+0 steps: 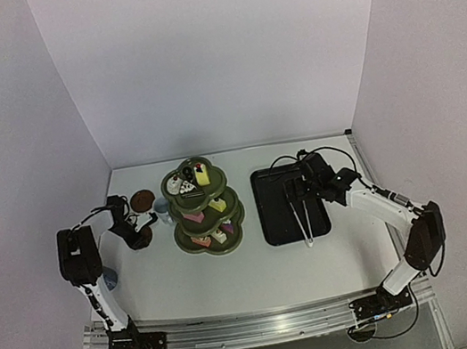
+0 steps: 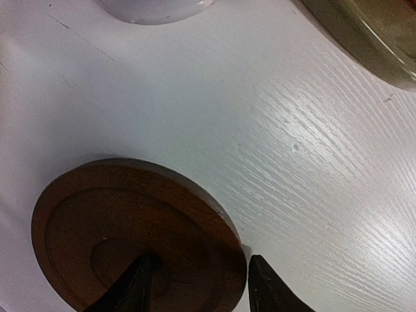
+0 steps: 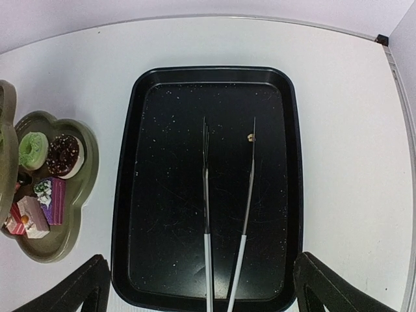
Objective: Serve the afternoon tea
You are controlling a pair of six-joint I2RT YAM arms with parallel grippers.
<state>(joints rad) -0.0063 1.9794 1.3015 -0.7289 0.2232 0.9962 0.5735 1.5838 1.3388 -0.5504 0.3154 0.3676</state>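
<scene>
The olive-green three-tier stand [image 1: 204, 208] holds small cakes [image 1: 202, 176] on its tiers. In the right wrist view its lowest tier [image 3: 78, 221] shows a green ring cake [image 3: 32, 149], a chocolate one [image 3: 64, 155] and pink slices [image 3: 51, 198]. My left gripper [image 1: 139, 236] is low on the table left of the stand. Its jaws straddle the rim of a round brown coaster [image 2: 123, 227], one finger [image 2: 138, 286] in its centre hollow, the other [image 2: 268, 289] against its outer edge. A second coaster [image 1: 141, 200] lies behind. One cup [image 1: 163, 209] stands by the stand, and its base shows in the left wrist view [image 2: 156, 10]. Another cup [image 1: 108, 278] stands by the left arm. My right gripper [image 3: 203, 289] is open above the tray.
The black rectangular tray [image 1: 269, 213] lies right of the stand, with metal tongs [image 1: 303, 221] in it; both also show in the right wrist view, the tray [image 3: 162, 214] and the tongs [image 3: 224, 214]. White walls close in the back and sides.
</scene>
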